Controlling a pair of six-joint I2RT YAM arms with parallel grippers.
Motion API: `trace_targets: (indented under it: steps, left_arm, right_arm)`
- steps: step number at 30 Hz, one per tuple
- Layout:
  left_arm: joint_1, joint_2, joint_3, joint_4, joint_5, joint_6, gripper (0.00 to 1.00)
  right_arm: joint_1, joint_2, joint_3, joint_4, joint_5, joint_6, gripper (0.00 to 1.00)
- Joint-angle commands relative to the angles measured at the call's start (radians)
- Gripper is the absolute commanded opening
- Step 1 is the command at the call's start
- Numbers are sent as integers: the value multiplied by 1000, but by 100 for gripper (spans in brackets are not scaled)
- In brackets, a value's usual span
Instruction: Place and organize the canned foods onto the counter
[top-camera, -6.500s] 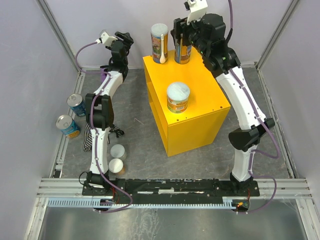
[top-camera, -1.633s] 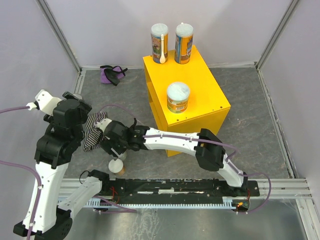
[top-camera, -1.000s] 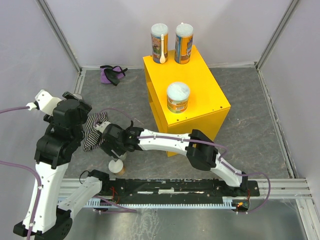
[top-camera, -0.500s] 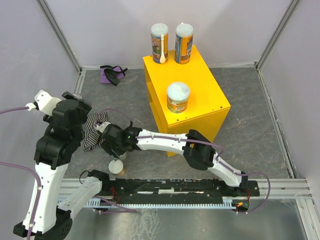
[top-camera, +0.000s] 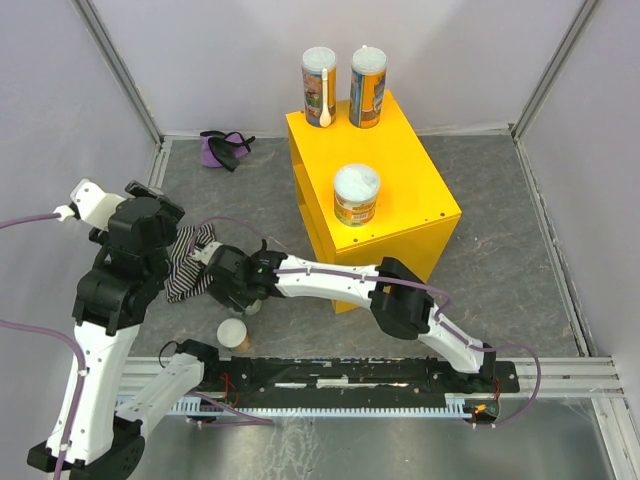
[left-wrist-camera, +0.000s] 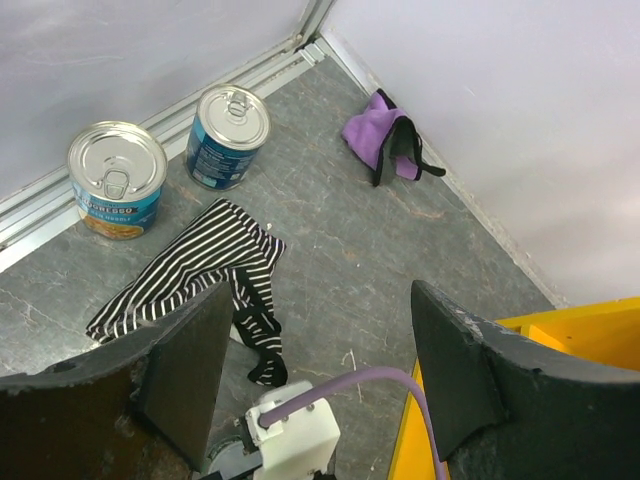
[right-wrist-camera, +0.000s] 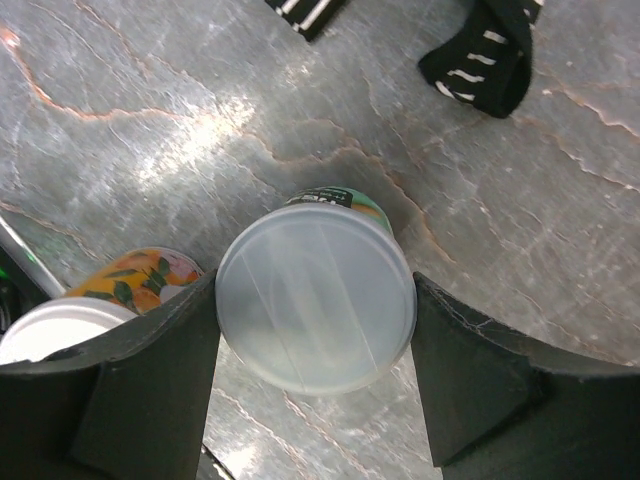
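Right end effector (right-wrist-camera: 314, 330) clamped on pale-lid can (right-wrist-camera: 310, 290), upright by table (right-wrist-camera: 520, 200) near edge, left side. Left end effector (left-wrist-camera: 320, 345) wide, empty. Can likely light, stiff, slick; grip mid-sidewall.

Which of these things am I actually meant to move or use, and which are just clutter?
Part of the job: counter; two tall tubes on it; pale-lidded tub on it; two blue tins; clear-lidded can; white-lidded tub beside it.
Just lying about: striped cloth; purple cloth.
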Motion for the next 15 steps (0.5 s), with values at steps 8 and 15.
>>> trace_targets:
  steps: [8,15]
  left_arm:
    - [5,19,17,77,-63,-49,78]
    - [5,35,30,99,-73,-42,78]
  right_arm:
    - [-16,-200,65,-17,83,-87,1]
    - [-15,-299,108,-59,99,-108,1]
